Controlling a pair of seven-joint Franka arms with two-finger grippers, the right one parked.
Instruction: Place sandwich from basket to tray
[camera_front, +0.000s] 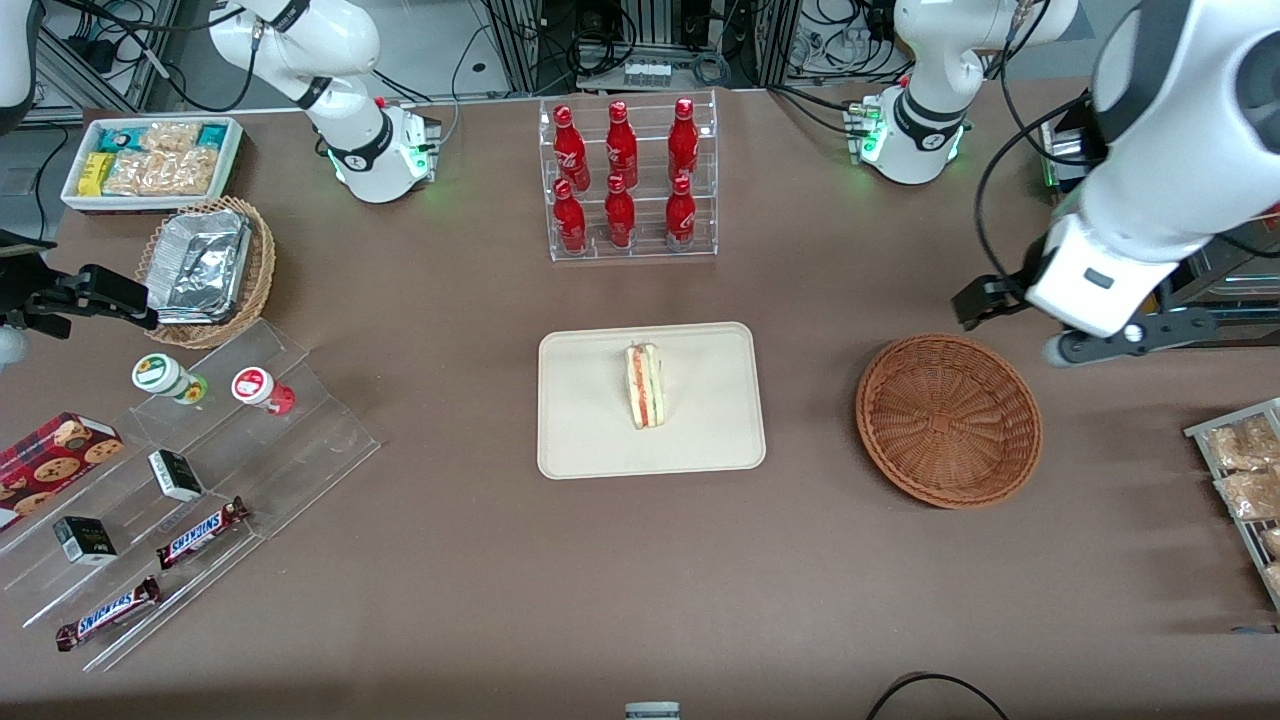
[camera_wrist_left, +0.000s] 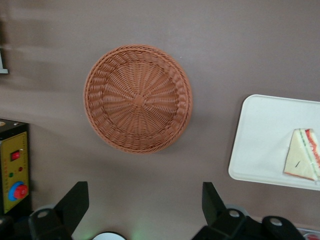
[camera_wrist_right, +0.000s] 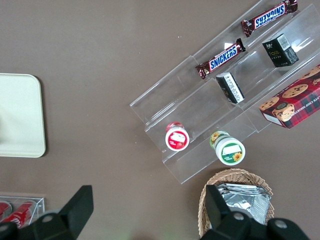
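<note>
A: Starting nearest the front camera, what's there?

B: At the parked arm's end, a clear stepped rack (camera_front: 200, 490) with two Snickers bars (camera_front: 203, 532), two small dark boxes (camera_front: 176, 474) and two capped jars (camera_front: 165, 377). A cookie box (camera_front: 55, 455) lies beside it. At the working arm's end, a wire rack of bagged snacks (camera_front: 1243, 480) sits at the table edge.

A: And mid-table?

B: The tray (camera_front: 650, 400) lies flat in the middle. The sandwich (camera_front: 645, 385) is on it, standing on edge with its red and green filling showing. In the left wrist view the sandwich (camera_wrist_left: 302, 160) is also on the tray (camera_wrist_left: 265, 140).

A: The basket?

B: The basket (camera_front: 948, 420) sits beside the tray, toward the working arm's end, apart from it. The left wrist view looks straight down into the basket (camera_wrist_left: 138, 98), and nothing lies in it.

A: Where's the gripper?

B: The gripper (camera_wrist_left: 145, 202) hangs high above the table, over the ground just beside the basket. Its fingers (camera_wrist_left: 75, 200) are spread wide, with nothing between them.

A: Farther off?

B: A lighter wicker basket of foil containers (camera_front: 205, 270), then a clear stand of red bottles (camera_front: 628, 180), and a white bin of snack packets (camera_front: 150, 160) at the parked arm's end.
</note>
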